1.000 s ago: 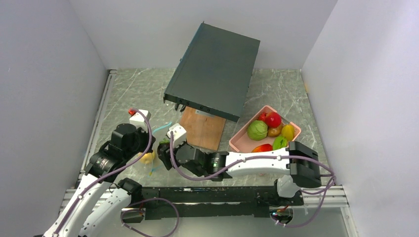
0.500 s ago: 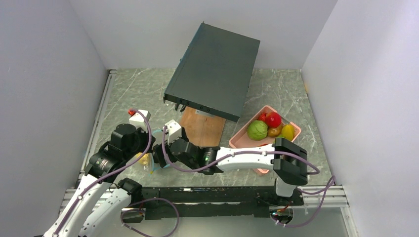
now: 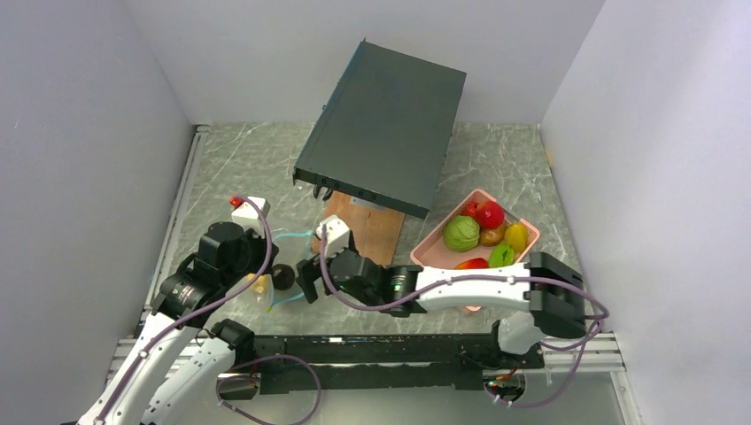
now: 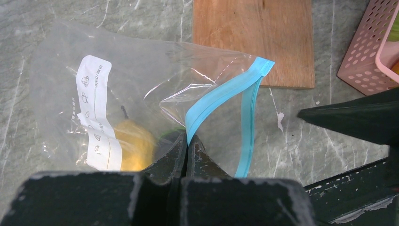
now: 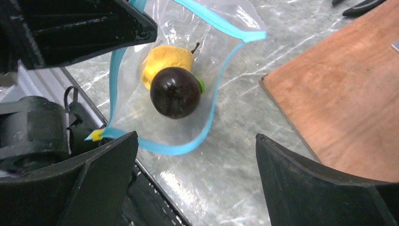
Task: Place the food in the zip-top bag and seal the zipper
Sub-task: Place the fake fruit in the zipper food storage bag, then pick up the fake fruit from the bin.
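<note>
In the left wrist view the yellow toy pear (image 4: 136,148) is partly hidden behind the white label (image 4: 89,101) of the clear zip-top bag (image 4: 155,61) and the left gripper (image 4: 187,142), while the pink plastic tray (image 4: 364,47) is cut off by the right edge and the brown wooden board (image 4: 254,37) by the top edge.

Left fingers (image 4: 168,157) pinched together, right fingers (image 5: 94,186) spread wide nearby

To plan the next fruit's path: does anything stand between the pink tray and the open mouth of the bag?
Only the wooden board, lying flat between the tray and the bag. It is low, so it should be easy to pass over. The left gripper holds the bag's mouth open.
</note>
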### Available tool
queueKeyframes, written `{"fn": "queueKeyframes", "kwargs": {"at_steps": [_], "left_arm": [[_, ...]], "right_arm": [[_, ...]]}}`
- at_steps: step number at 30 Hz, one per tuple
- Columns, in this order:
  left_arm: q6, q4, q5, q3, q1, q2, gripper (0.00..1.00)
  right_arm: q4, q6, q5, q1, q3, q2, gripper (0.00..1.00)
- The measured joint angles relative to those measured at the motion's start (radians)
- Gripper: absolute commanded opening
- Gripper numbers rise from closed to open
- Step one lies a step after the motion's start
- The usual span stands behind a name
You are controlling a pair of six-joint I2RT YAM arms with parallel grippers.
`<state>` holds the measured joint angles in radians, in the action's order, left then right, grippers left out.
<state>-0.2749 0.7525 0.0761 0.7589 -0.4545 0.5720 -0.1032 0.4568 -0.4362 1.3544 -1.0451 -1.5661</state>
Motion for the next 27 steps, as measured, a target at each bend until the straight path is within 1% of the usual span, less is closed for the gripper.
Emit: {"fn": "queueKeyframes", "kwargs": {"at_steps": [3,12,16,19,21,23,25,27], "left_arm": [[0.000,0.000,0.000,0.000,0.000,0.001,0.00],[0.000,0.000,0.000,0.000,0.000,0.003,0.00],[0.000,0.000,0.000,0.000,0.000,0.006,0.00],[0.000,0.000,0.000,0.000,0.000,0.008,0.00],[0.000,0.000,0.000,0.000,0.000,0.009,0.00],[0.000,0.000,0.000,0.000,0.000,0.014,0.00],[0.000,0.000,0.000,0.000,0.000,0.021,0.00],[0.000,0.000,0.000,0.000,0.000,0.024,0.00]], "right_arm": [[0.014,0.007,0.000,0.000,0.070,0.103,0.95],[0.023,0.000,-0.022,0.003,0.369,0.501,0.95],[0.098,0.061,-0.119,0.003,0.467,0.638,0.99],[0.235,0.174,-0.236,-0.009,0.499,0.698,0.99],[0.351,0.278,-0.303,-0.048,0.509,0.730,0.99],[0.446,0.365,-0.343,-0.124,0.521,0.766,0.99],[0.504,0.411,-0.353,-0.217,0.539,0.808,0.99],[0.534,0.422,-0.348,-0.308,0.547,0.840,0.99]]}}
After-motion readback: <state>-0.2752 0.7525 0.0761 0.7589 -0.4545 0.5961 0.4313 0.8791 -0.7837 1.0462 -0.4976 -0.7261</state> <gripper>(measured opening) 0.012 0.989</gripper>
